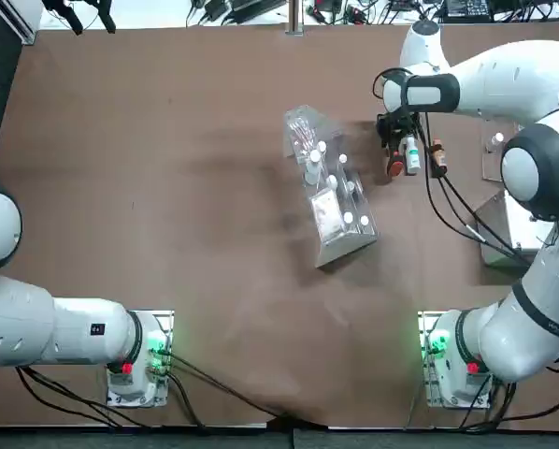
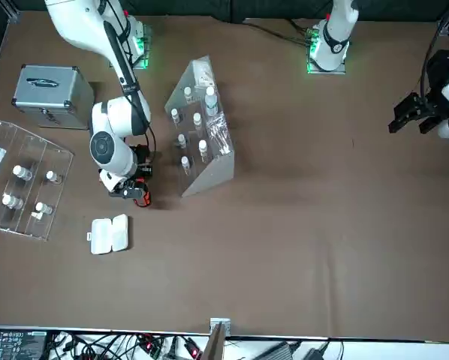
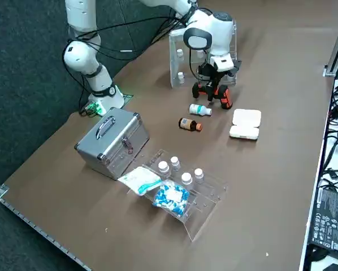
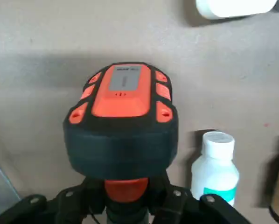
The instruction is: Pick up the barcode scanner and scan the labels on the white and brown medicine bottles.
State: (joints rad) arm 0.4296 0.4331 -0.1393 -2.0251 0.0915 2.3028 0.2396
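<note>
The right gripper [image 4: 126, 205] has its fingers closed around the handle of the barcode scanner [image 4: 125, 107] and is holding it above the table [image 3: 282, 186]. The white medicine bottle [image 3: 200, 109] is lying just beside the scanner, and the brown medicine bottle [image 3: 190, 125] is lying a little farther from the scanner, on the far side of the white bottle. The white clamshell case [image 3: 246, 124] is resting open near the scanner.

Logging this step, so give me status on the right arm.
Right gripper shut on barcode scanner. White medicine bottle and brown medicine bottle lying beside it. Nothing seen between them.
</note>
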